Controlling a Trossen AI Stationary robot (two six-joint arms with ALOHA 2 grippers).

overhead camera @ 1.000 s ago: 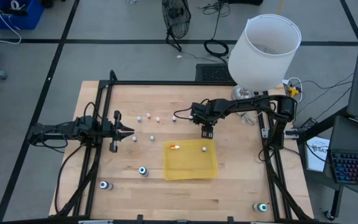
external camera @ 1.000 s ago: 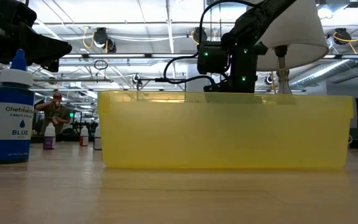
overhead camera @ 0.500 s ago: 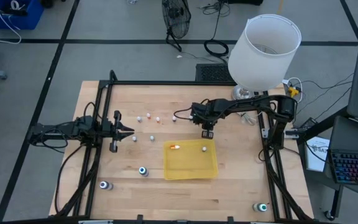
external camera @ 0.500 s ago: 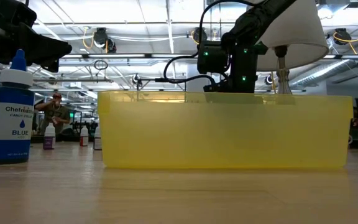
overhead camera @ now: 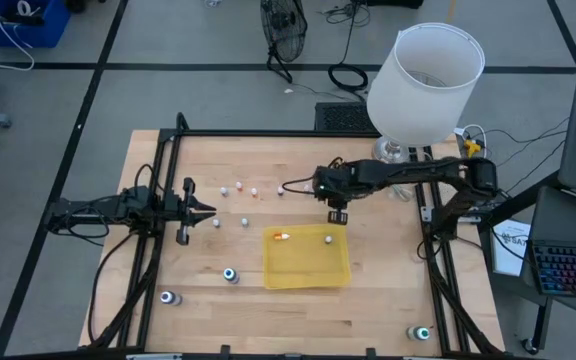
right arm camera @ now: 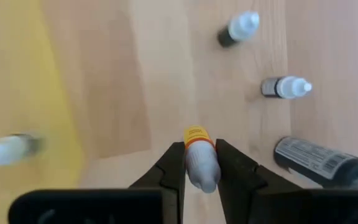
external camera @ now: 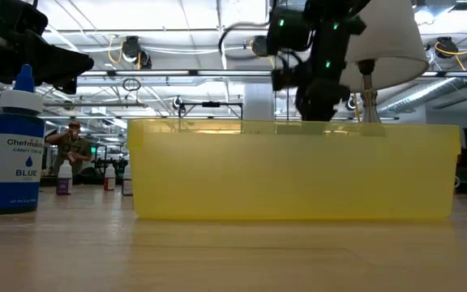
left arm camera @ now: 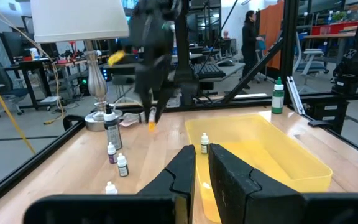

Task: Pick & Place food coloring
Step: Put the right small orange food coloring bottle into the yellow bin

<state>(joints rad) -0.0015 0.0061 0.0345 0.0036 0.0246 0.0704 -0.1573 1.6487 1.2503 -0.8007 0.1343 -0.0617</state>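
Lifted, right end effector (right arm camera: 201, 163) grips a bottle (right arm camera: 200, 155), its base hidden.

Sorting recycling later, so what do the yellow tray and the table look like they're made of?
The yellow tray looks like plastic, probably: it's slightly see-through and smooth, with a soft sheen. The table looks like pale wood, butcher-block style: grain and joined strips show, finish matte.

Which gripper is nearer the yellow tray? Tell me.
Right. The right gripper, shut on a small bottle, hangs just off the yellow tray at its far edge. The left gripper, slightly open, waits farther off, left of the tray.
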